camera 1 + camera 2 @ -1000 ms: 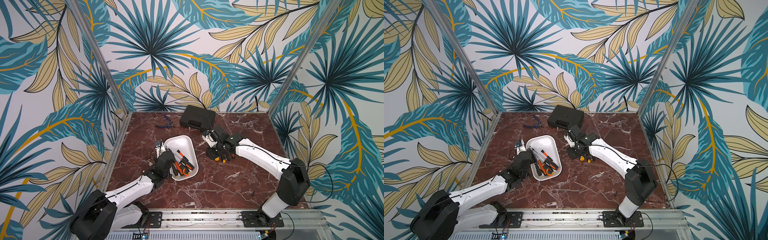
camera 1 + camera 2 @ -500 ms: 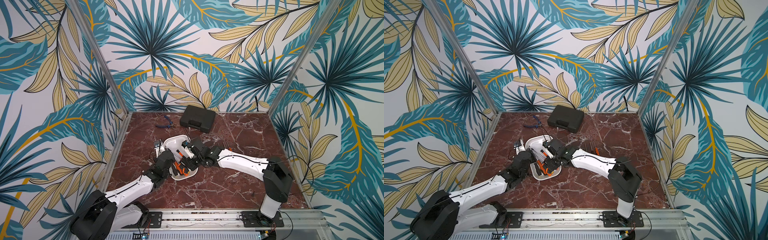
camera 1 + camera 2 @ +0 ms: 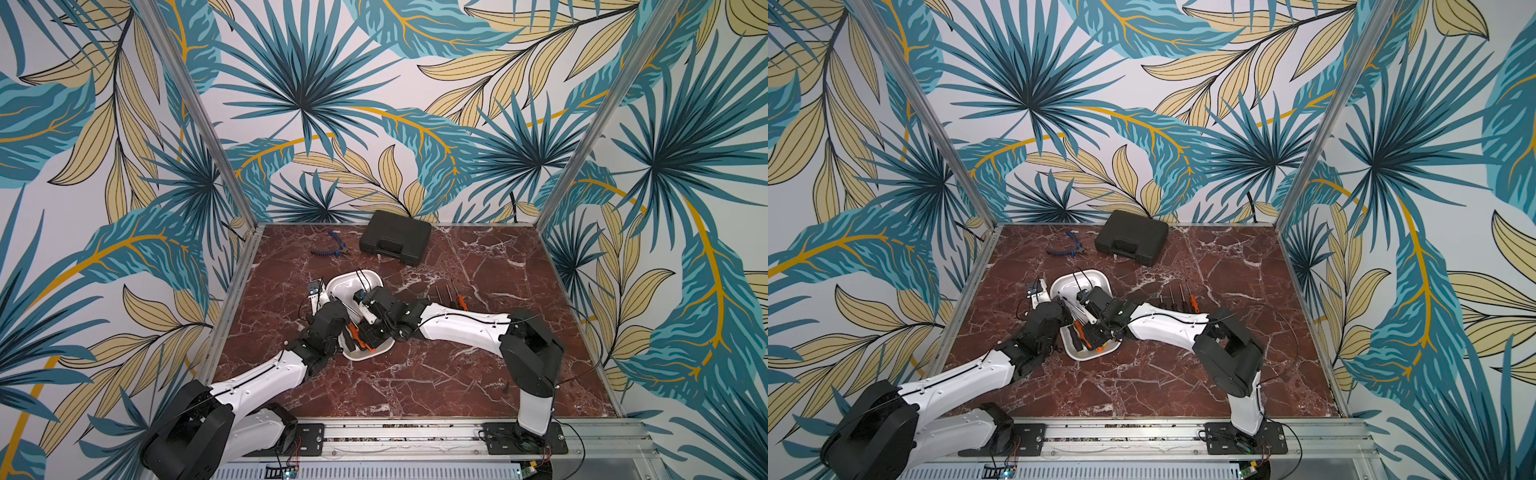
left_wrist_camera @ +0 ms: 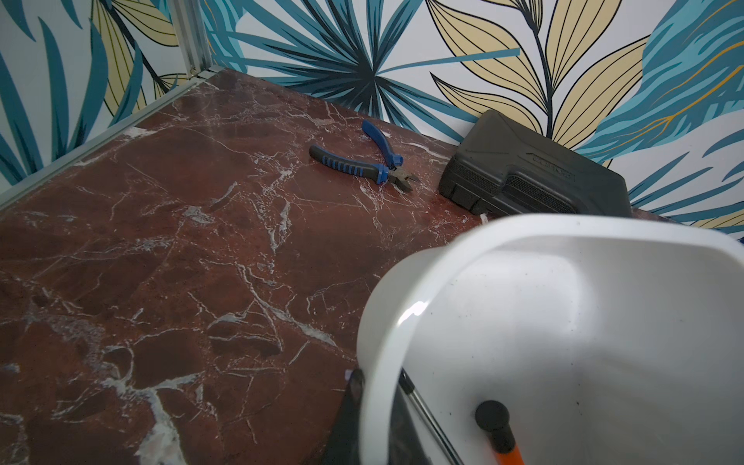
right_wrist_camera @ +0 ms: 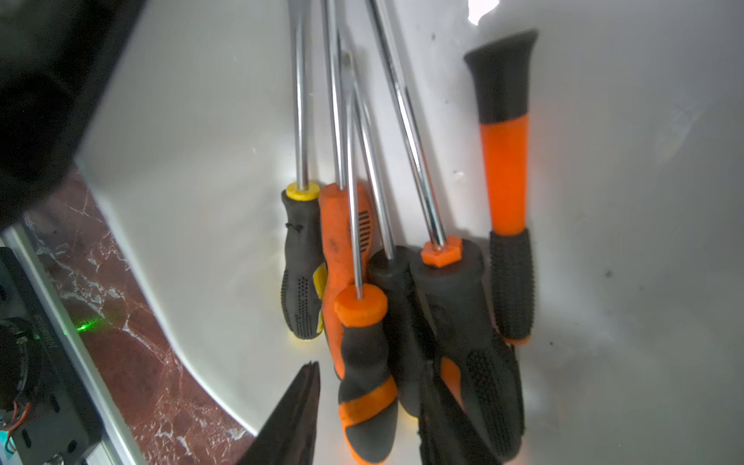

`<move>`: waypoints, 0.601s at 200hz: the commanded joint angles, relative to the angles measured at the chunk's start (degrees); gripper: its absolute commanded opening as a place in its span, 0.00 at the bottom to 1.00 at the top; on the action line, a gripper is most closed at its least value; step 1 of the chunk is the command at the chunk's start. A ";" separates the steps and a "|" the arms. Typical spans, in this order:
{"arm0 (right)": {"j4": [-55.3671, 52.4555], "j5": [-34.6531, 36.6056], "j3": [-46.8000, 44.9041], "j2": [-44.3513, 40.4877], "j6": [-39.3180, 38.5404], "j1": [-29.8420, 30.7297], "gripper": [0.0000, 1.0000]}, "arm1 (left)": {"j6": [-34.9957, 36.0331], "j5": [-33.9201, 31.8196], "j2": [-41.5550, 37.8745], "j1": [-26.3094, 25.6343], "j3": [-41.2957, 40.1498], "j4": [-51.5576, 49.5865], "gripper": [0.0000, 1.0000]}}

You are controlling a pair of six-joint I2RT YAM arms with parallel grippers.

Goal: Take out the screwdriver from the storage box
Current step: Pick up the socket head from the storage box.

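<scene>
The white storage box lies mid-table and holds several screwdrivers with orange, black and yellow handles. My left gripper is shut on the box's left rim, one finger outside the wall and one inside. My right gripper hangs open inside the near end of the box. Its fingertips stand either side of a black screwdriver with orange bands, not pressing on it. That arm hides some of the handles in both top views.
Several screwdrivers lie in a row on the marble right of the box. Blue-handled pliers and a black hard case sit by the back wall. Metal frame rails edge the table.
My right arm has swung left from the table beside the box to over it and dipped into its near end, its jaws widening. The left gripper has kept its hold on the rim.
</scene>
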 commanded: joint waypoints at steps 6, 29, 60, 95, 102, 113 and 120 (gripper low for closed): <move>-0.50 -0.52 0.66 2.49 1.15 0.25 0.43 | -1.65 0.02 -1.48 0.39 0.32 2.78 0.00; -1.21 -0.49 0.69 3.22 1.05 0.33 0.43 | -1.79 0.02 -1.48 0.39 0.15 2.96 0.00; -2.07 -0.89 0.71 4.39 0.85 0.35 0.42 | -1.80 -0.15 -1.48 0.39 -0.03 3.06 0.00; -3.01 -1.55 0.77 4.68 0.71 0.57 0.40 | -1.83 -0.11 -1.48 0.48 -0.20 3.13 0.00; -3.08 -1.55 0.67 4.47 0.64 0.65 0.38 | -1.84 -0.23 -1.53 0.48 -0.29 3.20 0.00; -3.23 -1.30 0.58 4.27 0.37 0.81 0.35 | -1.84 -0.16 -1.48 0.55 -0.38 3.31 0.00; -3.51 -1.15 0.58 4.27 0.28 0.79 0.33 | -1.85 -0.16 -1.48 0.56 -0.38 3.39 0.00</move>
